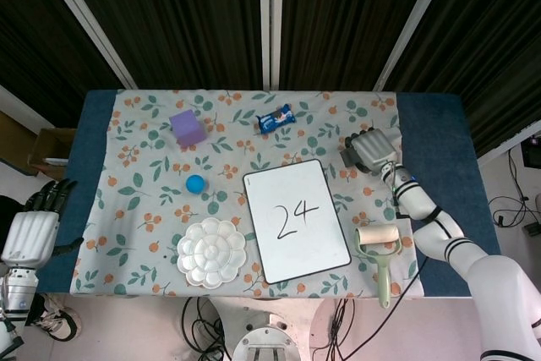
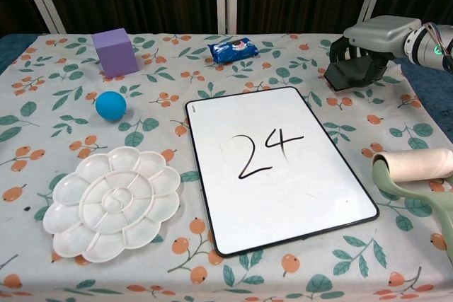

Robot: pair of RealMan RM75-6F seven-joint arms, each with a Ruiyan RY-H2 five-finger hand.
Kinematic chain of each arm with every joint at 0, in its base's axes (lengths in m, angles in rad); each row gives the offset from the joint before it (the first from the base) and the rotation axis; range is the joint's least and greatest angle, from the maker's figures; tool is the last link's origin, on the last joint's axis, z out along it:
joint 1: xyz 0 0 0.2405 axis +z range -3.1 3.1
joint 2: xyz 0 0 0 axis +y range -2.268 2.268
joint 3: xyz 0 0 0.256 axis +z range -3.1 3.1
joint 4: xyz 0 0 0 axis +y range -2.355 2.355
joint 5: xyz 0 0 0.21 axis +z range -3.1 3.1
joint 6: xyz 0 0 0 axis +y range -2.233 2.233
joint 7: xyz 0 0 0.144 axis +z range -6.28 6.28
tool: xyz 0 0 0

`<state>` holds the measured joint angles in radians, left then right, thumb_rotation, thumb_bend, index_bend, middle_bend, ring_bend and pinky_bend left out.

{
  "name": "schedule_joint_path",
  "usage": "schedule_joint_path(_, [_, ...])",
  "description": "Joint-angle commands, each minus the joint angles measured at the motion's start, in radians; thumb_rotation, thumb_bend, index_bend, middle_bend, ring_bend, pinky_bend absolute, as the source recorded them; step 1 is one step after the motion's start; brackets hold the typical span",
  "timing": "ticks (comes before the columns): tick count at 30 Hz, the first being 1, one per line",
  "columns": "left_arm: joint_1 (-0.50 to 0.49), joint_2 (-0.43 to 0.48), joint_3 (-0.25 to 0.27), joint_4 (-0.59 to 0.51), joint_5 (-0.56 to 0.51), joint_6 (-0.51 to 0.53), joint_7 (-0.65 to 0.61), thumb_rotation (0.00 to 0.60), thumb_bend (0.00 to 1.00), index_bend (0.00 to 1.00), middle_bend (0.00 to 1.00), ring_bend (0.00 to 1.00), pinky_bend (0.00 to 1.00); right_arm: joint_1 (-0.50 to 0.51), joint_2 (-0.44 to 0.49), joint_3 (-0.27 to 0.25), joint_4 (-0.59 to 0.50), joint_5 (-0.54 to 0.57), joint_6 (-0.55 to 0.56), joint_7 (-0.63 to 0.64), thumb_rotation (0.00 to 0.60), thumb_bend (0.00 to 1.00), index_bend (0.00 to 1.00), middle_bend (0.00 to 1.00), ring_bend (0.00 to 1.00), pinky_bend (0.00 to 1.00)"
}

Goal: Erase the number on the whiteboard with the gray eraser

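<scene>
The whiteboard (image 1: 268, 249) (image 2: 311, 203) lies at the front middle of the table with "24" (image 1: 296, 218) (image 2: 269, 152) written in black. The gray eraser (image 1: 351, 158) (image 2: 356, 73) is to the board's far right, slightly tilted. My right hand (image 1: 374, 150) (image 2: 379, 33) covers it from above with fingers curled down around it, holding it. Whether the eraser still touches the cloth is unclear. My left hand (image 1: 30, 231) hangs beside the table's left edge, fingers apart and holding nothing; the chest view does not show it.
A lint roller (image 1: 380, 247) (image 2: 417, 167) lies right of the board. A white flower palette (image 1: 211, 252) (image 2: 110, 201), a blue ball (image 1: 195, 183) (image 2: 111, 105), a purple cube (image 1: 187, 127) (image 2: 115, 51) and a blue snack packet (image 1: 275, 118) (image 2: 235, 49) sit left and behind.
</scene>
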<state>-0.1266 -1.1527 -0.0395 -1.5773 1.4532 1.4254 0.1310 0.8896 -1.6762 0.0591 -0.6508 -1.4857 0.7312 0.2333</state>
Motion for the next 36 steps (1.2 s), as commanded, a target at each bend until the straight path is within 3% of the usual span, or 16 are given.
schedule_joint_path(1, [0.001, -0.001, 0.0, 0.002, 0.0, 0.002, -0.002, 0.6, 0.0, 0.09, 0.08, 0.06, 0.19, -0.008, 0.043, 0.004, -0.065, -0.024, 0.073, 0.01, 0.6, 0.27, 0.69, 0.62, 0.55, 0.63])
schedule_joint_path(8, [0.002, -0.003, -0.002, 0.004, 0.003, 0.009, -0.009, 0.6, 0.0, 0.09, 0.08, 0.06, 0.19, -0.021, 0.19, -0.004, -0.387, -0.096, 0.216, -0.04, 0.6, 0.27, 0.87, 0.75, 0.68, 0.77])
schedule_joint_path(13, [0.01, -0.003, 0.004, 0.008, 0.005, 0.014, -0.014, 0.6, 0.0, 0.09, 0.08, 0.06, 0.19, -0.033, 0.304, -0.043, -0.653, -0.102, 0.174, -0.209, 0.6, 0.27, 0.9, 0.8, 0.72, 0.81])
schedule_joint_path(18, [0.016, -0.005, 0.005, 0.019, 0.003, 0.02, -0.027, 0.6, 0.0, 0.09, 0.08, 0.06, 0.19, -0.062, 0.345, -0.076, -0.82, -0.09, 0.157, -0.313, 0.6, 0.27, 0.9, 0.8, 0.72, 0.81])
schedule_joint_path(26, [0.018, -0.007, 0.006, 0.026, 0.01, 0.024, -0.038, 0.6, 0.0, 0.09, 0.08, 0.06, 0.19, -0.068, 0.348, -0.121, -0.929, -0.143, 0.136, -0.401, 0.6, 0.27, 0.92, 0.81, 0.72, 0.82])
schedule_joint_path(36, [0.025, -0.004, 0.006, 0.035, 0.016, 0.035, -0.052, 0.6, 0.0, 0.09, 0.08, 0.06, 0.19, -0.071, 0.261, -0.119, -0.896, -0.161, 0.124, -0.477, 0.6, 0.27, 0.92, 0.81, 0.72, 0.82])
